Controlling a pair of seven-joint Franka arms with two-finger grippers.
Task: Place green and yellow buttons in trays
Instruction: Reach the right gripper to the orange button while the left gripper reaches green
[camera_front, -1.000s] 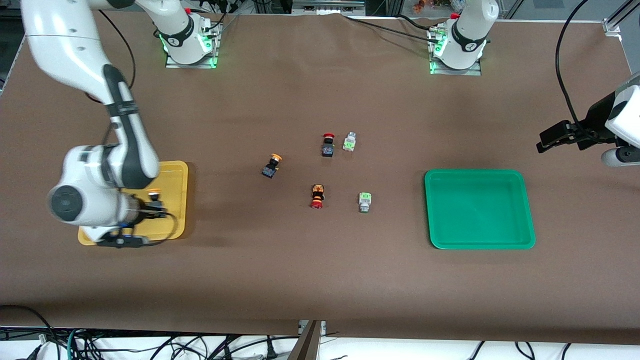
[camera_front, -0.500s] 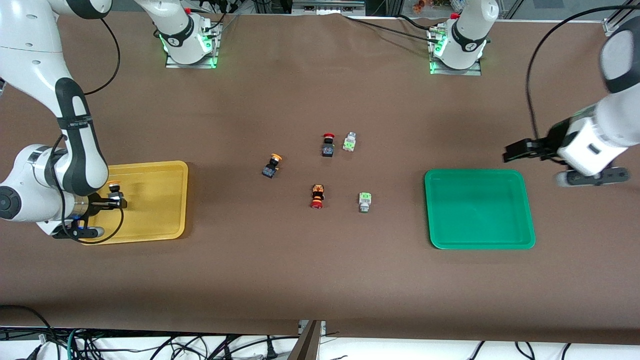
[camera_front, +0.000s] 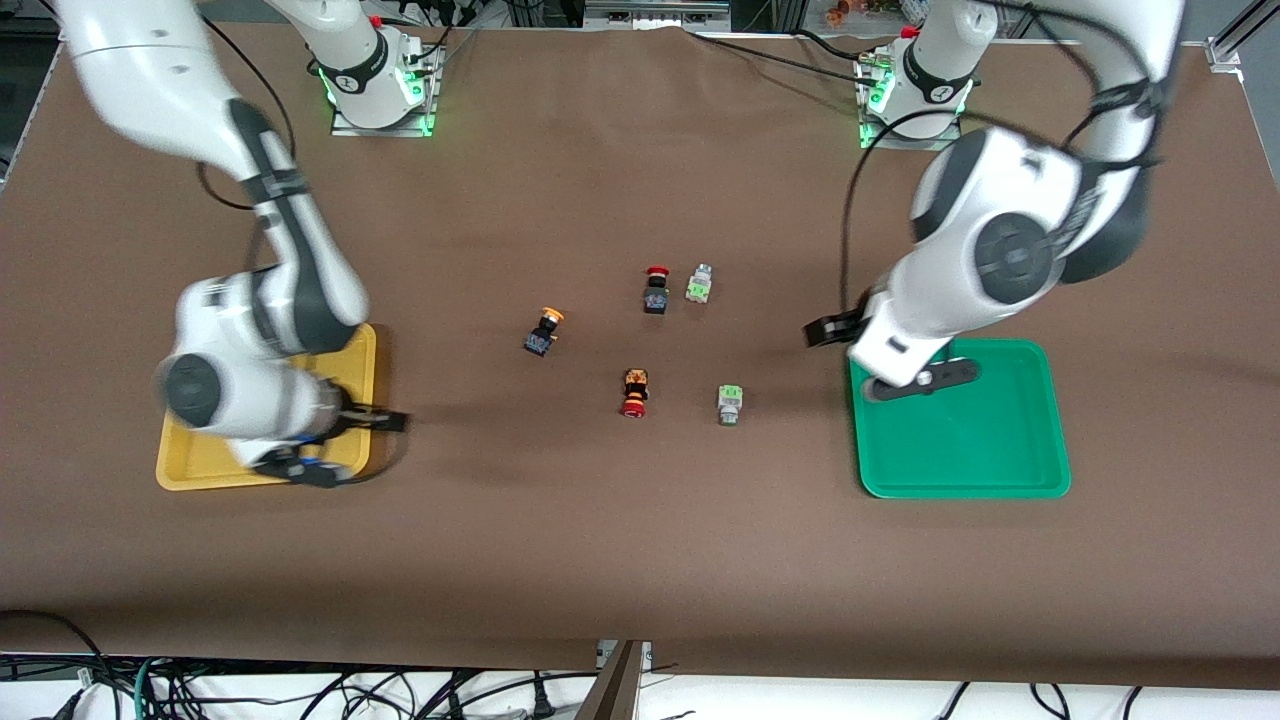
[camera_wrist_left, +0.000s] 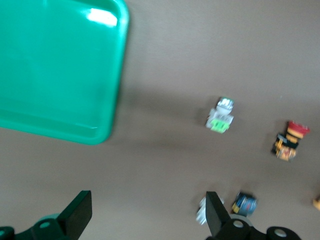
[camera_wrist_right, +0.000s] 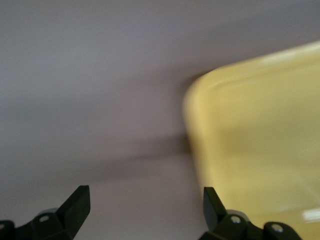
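Observation:
One yellow-capped button (camera_front: 545, 332) and two green-faced buttons (camera_front: 698, 284) (camera_front: 730, 404) lie mid-table. The yellow tray (camera_front: 200, 470) is largely covered by the right arm. My right gripper (camera_front: 385, 421) hangs open and empty over the table just off that tray's corner (camera_wrist_right: 260, 130); its fingers (camera_wrist_right: 145, 207) hold nothing. My left gripper (camera_front: 825, 330) is open and empty over the table beside the green tray (camera_front: 960, 440). In the left wrist view, the left gripper (camera_wrist_left: 148, 214) shows with the green tray (camera_wrist_left: 60, 70) and a green button (camera_wrist_left: 220, 116).
Two red-capped switches lie among the buttons: a black one (camera_front: 656, 290) beside the farther green button, and an orange-and-black one (camera_front: 634, 392) (camera_wrist_left: 289, 141) beside the nearer green button. Bare brown table surrounds the cluster and both trays.
The right gripper opened and moved off the yellow tray toward the middle; the yellow-capped button it held has left its fingers. The left arm swung in from the table's end to the green tray.

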